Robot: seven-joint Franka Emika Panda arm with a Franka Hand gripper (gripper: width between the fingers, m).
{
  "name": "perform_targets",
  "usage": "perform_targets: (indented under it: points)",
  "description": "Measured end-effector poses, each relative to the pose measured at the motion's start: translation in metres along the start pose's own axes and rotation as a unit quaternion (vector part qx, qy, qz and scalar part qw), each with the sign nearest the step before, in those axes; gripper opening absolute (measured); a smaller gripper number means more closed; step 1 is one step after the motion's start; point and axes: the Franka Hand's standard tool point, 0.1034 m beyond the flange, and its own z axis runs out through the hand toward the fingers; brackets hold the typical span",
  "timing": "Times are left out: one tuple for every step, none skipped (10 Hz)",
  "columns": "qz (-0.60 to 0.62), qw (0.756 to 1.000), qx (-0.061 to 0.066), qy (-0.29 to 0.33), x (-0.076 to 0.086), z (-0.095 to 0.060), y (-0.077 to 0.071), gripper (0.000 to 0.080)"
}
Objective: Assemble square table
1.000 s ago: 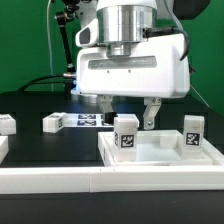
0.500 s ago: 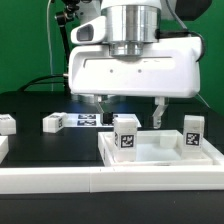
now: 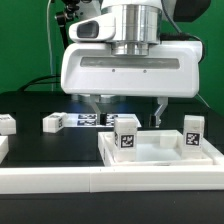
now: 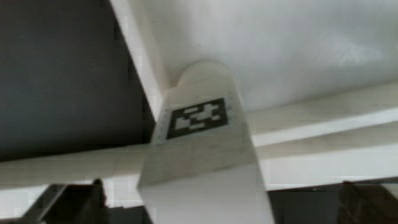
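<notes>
The square table's white top [image 3: 160, 158] lies at the exterior view's right, with two tagged legs [image 3: 125, 133] [image 3: 192, 135] standing upright on it. My gripper [image 3: 127, 108] hangs open just above the nearer leg, one finger to each side. In the wrist view that leg [image 4: 199, 130] fills the middle with its tag facing the camera, the dark fingers [image 4: 54, 200] stand apart on both sides of it, and my gripper [image 4: 210, 205] holds nothing. The top's rim [image 4: 302, 120] runs behind the leg. Two more legs [image 3: 52, 122] [image 3: 6, 123] lie loose on the black table at the exterior view's left.
The marker board [image 3: 88, 120] lies flat behind the gripper. A long white rail [image 3: 100, 185] borders the table's front edge. Cables hang at the back left before a green backdrop.
The gripper has turned in place above the nearer upright leg. Its jaws stayed open. No part has moved.
</notes>
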Motion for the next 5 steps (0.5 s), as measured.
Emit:
perform_targets:
  points:
    - [-0.026, 1.000, 0.000, 0.000, 0.0000, 0.0000, 0.0001, 0.0649]
    - [-0.043, 0.999, -0.001, 0.000, 0.0000, 0.0000, 0.0006, 0.0649]
    - [-0.065, 0.998, -0.002, 0.000, 0.0002, 0.0000, 0.0025, 0.0649]
    - [-0.061, 0.998, -0.003, 0.000, 0.0002, 0.0001, 0.0030, 0.0639]
    - [-0.061, 0.998, -0.003, 0.000, 0.0002, 0.0001, 0.0030, 0.0639]
